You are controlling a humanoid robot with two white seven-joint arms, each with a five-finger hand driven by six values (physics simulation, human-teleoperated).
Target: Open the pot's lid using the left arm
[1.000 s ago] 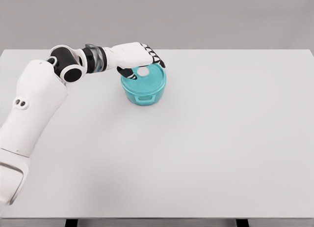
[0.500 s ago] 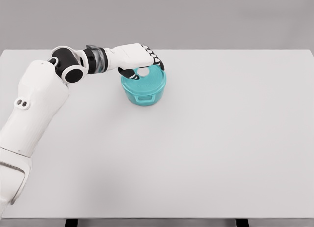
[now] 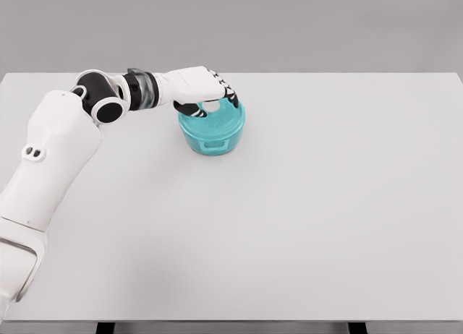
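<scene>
Left robot hand is curled down over the white knob of the teal pot's lid, apparently pinching it. Pot sits slightly left of centre on worktop, lid not yet off. I read this as grasp stage; next I'd need a straight lift.

The left hand covers the back part of the lid and a small part of its white knob, so whether the fingers actually grip the knob cannot be told. The pot hides its own far wall.
</scene>
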